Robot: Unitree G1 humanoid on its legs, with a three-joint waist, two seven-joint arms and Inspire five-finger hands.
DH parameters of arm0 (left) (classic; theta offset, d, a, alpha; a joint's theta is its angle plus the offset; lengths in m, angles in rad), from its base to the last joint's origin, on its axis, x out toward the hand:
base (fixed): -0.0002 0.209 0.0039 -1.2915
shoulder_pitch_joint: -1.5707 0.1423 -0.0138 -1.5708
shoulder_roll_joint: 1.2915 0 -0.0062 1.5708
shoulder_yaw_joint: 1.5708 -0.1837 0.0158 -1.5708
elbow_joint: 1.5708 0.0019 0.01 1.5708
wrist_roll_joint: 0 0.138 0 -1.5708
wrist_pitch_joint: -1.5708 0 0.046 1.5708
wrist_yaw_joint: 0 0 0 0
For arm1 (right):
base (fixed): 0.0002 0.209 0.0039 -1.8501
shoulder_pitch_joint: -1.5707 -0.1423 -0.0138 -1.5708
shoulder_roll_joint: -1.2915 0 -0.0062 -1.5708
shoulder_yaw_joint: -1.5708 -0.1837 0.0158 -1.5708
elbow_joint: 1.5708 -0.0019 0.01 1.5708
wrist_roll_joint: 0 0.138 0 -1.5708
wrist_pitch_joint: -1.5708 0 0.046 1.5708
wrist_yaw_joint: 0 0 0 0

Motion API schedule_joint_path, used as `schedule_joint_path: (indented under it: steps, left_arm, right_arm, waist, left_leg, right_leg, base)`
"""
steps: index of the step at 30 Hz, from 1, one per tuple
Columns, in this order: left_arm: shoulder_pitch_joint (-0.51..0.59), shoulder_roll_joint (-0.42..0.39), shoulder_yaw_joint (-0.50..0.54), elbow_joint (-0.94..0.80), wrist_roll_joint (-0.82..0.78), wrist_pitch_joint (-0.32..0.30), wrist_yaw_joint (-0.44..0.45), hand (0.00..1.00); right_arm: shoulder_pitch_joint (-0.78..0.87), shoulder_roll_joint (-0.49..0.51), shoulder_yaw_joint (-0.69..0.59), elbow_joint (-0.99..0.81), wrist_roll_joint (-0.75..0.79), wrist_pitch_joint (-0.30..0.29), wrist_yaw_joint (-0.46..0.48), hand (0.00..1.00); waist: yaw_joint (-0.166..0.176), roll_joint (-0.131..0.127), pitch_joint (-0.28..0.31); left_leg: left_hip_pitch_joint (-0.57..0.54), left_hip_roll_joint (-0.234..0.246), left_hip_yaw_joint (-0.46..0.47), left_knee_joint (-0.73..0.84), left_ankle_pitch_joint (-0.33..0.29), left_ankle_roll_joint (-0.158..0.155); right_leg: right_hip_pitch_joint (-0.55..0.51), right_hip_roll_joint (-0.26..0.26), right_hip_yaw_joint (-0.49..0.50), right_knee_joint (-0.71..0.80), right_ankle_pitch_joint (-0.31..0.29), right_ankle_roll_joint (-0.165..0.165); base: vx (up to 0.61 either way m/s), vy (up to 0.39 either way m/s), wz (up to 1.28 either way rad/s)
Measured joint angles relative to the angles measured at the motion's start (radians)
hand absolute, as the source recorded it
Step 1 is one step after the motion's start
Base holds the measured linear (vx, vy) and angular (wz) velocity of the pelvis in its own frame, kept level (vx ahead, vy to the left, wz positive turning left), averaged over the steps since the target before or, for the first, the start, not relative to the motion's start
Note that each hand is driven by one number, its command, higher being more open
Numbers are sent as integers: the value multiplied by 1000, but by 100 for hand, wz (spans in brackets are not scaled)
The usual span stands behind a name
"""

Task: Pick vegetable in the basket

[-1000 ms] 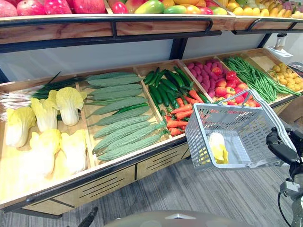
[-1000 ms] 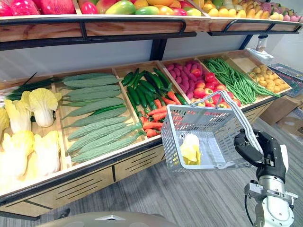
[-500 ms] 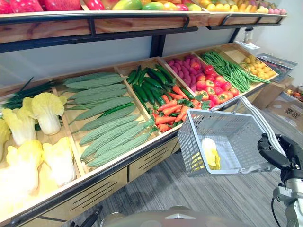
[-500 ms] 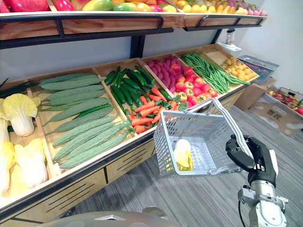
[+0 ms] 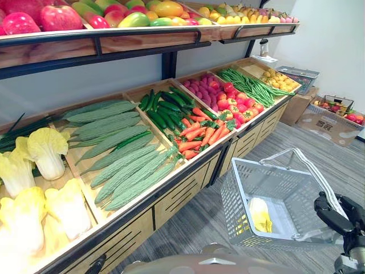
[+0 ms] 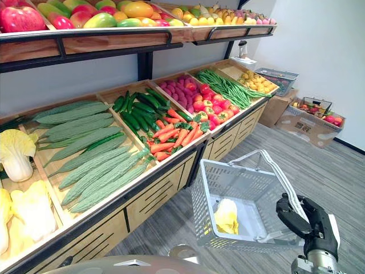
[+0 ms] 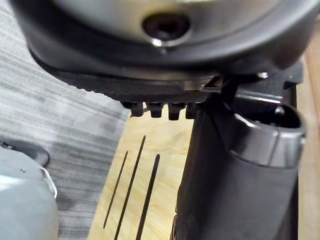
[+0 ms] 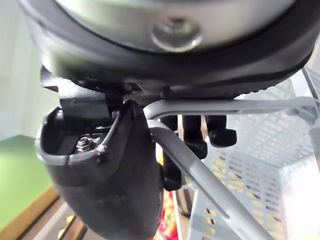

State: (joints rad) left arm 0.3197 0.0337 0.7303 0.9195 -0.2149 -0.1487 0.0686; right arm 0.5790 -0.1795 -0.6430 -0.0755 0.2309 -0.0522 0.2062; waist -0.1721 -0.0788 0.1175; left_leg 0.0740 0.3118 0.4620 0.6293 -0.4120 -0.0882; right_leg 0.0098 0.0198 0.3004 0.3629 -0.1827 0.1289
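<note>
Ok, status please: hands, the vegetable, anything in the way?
Right hand shut on handle of basket. Left hand low by stand front. One yellow cabbage lies in basket. Basket hangs apart from stand.

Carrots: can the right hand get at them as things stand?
Probably not. The right hand is curled round the handle of the basket, which hangs between it and the carrots on the shelf.

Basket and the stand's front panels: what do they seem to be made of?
The basket looks like matte grey moulded plastic: thin walls pierced in a regular grid. The stand's front panels look like pale wood with faint grain, though possibly a wood-look laminate.
</note>
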Motion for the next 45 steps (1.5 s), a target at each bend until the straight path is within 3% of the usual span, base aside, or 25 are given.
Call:
schedule_joint_path:
  steps: [2, 3, 4, 5, 7, 8, 10, 11, 13, 14, 15, 16, 17, 21, 23, 33, 36, 37, 38, 39, 41, 42, 43, 44, 45]
  left_arm:
    - [3, 0, -39, -24, 0, 2, 1, 100]
    - [-1, 3, -67, -41, -1, 5, 12, 100]
    - [-11, 3, -83, -48, -1, 8, 25, 100]
    - [-14, 3, -91, -48, -1, 8, 29, 100]
    - [-17, 15, -145, -49, -1, 7, 19, 100]
    - [-19, 16, -149, -49, -1, 7, 16, 100]
    - [-20, 22, -175, -58, -2, -6, 6, 100]
    - [-21, 23, -175, -58, -3, -6, 6, 100]
    - [-43, 10, -172, -44, -11, -3, 4, 100]
    - [-54, -4, -172, -42, -14, -5, 2, 100]
    - [-58, -24, -171, -38, -20, -20, -3, 100]
    - [-60, -15, -165, -42, -22, -34, -6, 100]
    - [-64, -19, -158, -33, -23, -28, -4, 100]
    - [-35, -64, -155, 0, -22, -21, -6, 100]
    - [-33, -68, -155, 14, -22, -22, -4, 100]
    - [-19, -37, -235, 13, 28, -21, -5, 100]
    - [-17, -30, -253, 13, 30, -21, -7, 100]
    - [-14, -20, -265, 14, 30, -22, -8, 100]
    - [-14, -19, -270, 15, 30, -22, -7, 100]
    - [-12, -21, -283, 17, 29, -25, -8, 100]
    - [-7, -25, -303, 25, 21, -27, -12, 100]
    - [-6, -32, -305, 27, 18, -31, -13, 100]
    - [-7, -39, -306, 28, 14, -33, -13, 100]
    - [-8, -42, -306, 44, 10, -37, -13, 100]
    - [-21, -32, -312, 51, -4, -46, -13, 100]
  right_arm:
    - [-13, 2, 12, -25, 0, 0, 1, 0]
    - [-41, 4, 27, -35, 0, 0, 1, 0]
    - [-49, 13, 29, -62, 0, 0, 0, 0]
    - [-48, 17, 29, -75, 0, -1, -3, 0]
    - [-46, 19, 29, -87, -4, -1, -21, 0]
    - [-47, 19, 29, -87, -10, -1, -21, 0]
    - [-121, -10, 68, -66, -21, -1, -24, 0]
    - [-135, -19, 77, -59, -21, -1, -24, 0]
    - [-212, -98, 129, -13, -21, -1, -32, 0]
    - [-249, -130, 156, 13, -21, -1, -36, 0]
    - [-275, -150, 176, 24, -21, -1, -36, 0]
    - [-281, -169, 193, 26, -20, -1, -36, 0]
    - [-291, -182, 201, 38, -20, -1, -35, 0]
    - [-290, -242, 222, 41, -6, -1, -16, 0]
    - [-280, -255, 222, 40, 8, -1, -15, 0]
    - [-206, -254, 166, 14, 32, -5, -8, 0]
    - [-208, -254, 163, 14, 32, -5, -9, 0]
    - [-212, -252, 175, 14, 32, -12, -9, 0]
    - [-213, -252, 181, 14, 32, -17, -10, 0]
    - [-230, -249, 197, 20, 32, -24, -17, 0]
    - [-252, -250, 239, 33, 33, -26, -18, 0]
    - [-246, -251, 260, 33, 41, -27, -17, 0]
    - [-241, -257, 267, 33, 49, -28, -15, 0]
    - [-232, -247, 286, 46, 49, -29, -11, 0]
    - [-201, -242, 298, 47, 49, -29, -7, 0]
  waist:
    - [11, 26, 2]
    - [22, 39, 4]
    - [33, 45, 24]
    - [31, 46, 36]
    - [30, 23, 38]
    - [32, 20, 36]
    - [40, -5, 20]
    - [42, -13, 16]
    - [61, -5, 13]
    - [85, 20, -4]
    - [85, 27, -12]
    - [87, -3, -10]
    - [88, 6, -7]
    - [89, 23, -19]
    - [87, 17, -17]
    - [69, 13, -16]
    - [65, 16, -15]
    - [73, 6, -4]
    - [80, -3, 2]
    - [94, 0, 8]
    - [117, 17, 22]
    - [124, 37, 28]
    - [124, 58, 34]
    - [135, 74, 37]
    - [111, 62, 40]
  left_leg:
    - [-37, 57, 41, 38, -6, -1]
    - [-54, 94, 89, 47, -5, -2]
    - [-57, 112, 135, 43, 2, 6]
    - [-62, 117, 142, 39, 4, 21]
    - [-48, 118, 199, 10, 28, 34]
    - [-46, 118, 206, 5, 33, 34]
    - [-43, 121, 283, -17, 65, 21]
    - [-39, 122, 294, -14, 66, 18]
    - [-32, 141, 353, -13, 69, 0]
    - [-30, 151, 382, -60, 96, -2]
    - [-21, 151, 415, -94, 127, -18]
    - [-5, 127, 427, -107, 147, -25]
    - [1, 134, 429, -109, 158, -31]
    - [0, 171, 433, -179, 253, 8]
    - [3, 190, 432, -182, 287, 21]
    - [57, 170, 413, -214, 330, 3]
    - [59, 165, 306, -182, 334, 8]
    - [31, 163, 154, -100, 341, 38]
    - [18, 142, 73, -73, 291, 41]
    - [-4, 52, -100, -74, 166, 25]
    - [-38, -70, -313, -86, 76, 28]
    - [-51, -123, -409, -162, 75, 35]
    - [-56, -135, -447, -223, 89, 40]
    - [-47, -125, -450, -245, 77, 0]
    - [-42, -150, -440, -260, 87, 9]
  right_leg:
    - [-39, 36, 31, -38, 64, 6]
    - [-84, 51, -12, -58, 129, -2]
    - [-98, 29, -145, -105, 182, -39]
    - [-102, 4, -208, -98, 173, -52]
    - [-134, -137, -456, 89, 115, -126]
    - [-134, -159, -487, 119, 99, -127]
    - [-131, -279, -665, 258, 9, -152]
    - [-136, -290, -687, 256, 5, -150]
    - [-146, -257, -768, 190, 3, -139]
    - [-130, -214, -772, 79, 14, -112]
    - [-136, -235, -819, 116, -9, -138]
    - [-131, -257, -827, 127, -48, -103]
    - [-130, -240, -821, 120, -40, -109]
    - [-68, -113, -820, -93, 46, -144]
    - [-20, -63, -816, -205, 96, -154]
    - [75, -11, -753, -399, 191, -154]
    - [81, 4, -694, -420, 209, -159]
    - [91, 9, -636, -417, 210, -169]
    - [93, 4, -608, -416, 208, -172]
    - [82, -3, -534, -393, 198, -188]
    - [51, 7, -425, -343, 187, -197]
    - [25, 30, -373, -312, 179, -191]
    - [17, 50, -352, -297, 175, -186]
    - [9, 73, -307, -270, 178, -179]
    - [-23, 58, -291, -230, 172, -156]
  base:
    - [-56, 54, -96]
    - [-112, 38, -141]
    - [-134, -17, -112]
    - [-97, -14, -63]
    - [-12, 49, -39]
    - [8, 18, -57]
    - [-25, -75, -90]
    - [-18, -127, -120]
    - [-14, -114, -112]
    - [20, -134, -96]
    - [102, -152, -80]
    - [127, -150, -38]
    - [93, -156, -27]
    - [76, -173, -22]
    - [45, -152, -17]
    - [33, 4, -17]
    - [16, 45, -63]
    - [0, 32, -93]
    - [-22, 98, -140]
    - [-45, 163, -127]
    - [-85, 217, -179]
    - [-102, 193, -170]
    - [-97, 175, -159]
    - [8, 185, -104]
    - [37, 160, -81]
